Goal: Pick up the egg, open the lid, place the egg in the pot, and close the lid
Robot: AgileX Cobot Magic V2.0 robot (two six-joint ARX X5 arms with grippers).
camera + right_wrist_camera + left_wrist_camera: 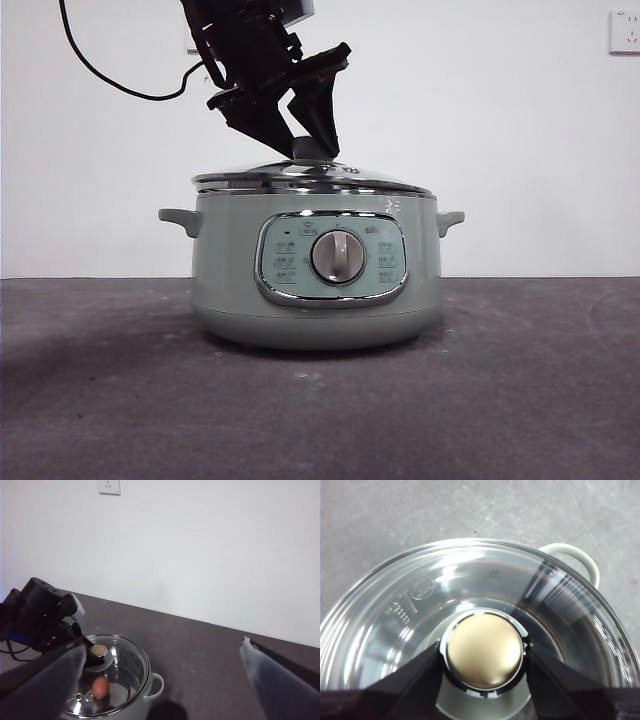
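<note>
The pale green pot (230,280) stands on the dark table with the glass lid (370,180) resting on its rim. My left gripper (310,140) comes down from above. In the left wrist view its jaws (484,652) press on both sides of the lid's round knob (485,630). The reddish-brown egg (100,686) lies inside the pot (150,695) and shows through the glass lid (127,665) in the right wrist view. My right gripper (163,647) is open and empty, high up and well off to the side of the pot.
A white wall stands close behind the table, with a socket (625,30) high on it. A black cable (100,75) hangs from the left arm. The pot's side handle (580,560) sticks out beyond the lid.
</note>
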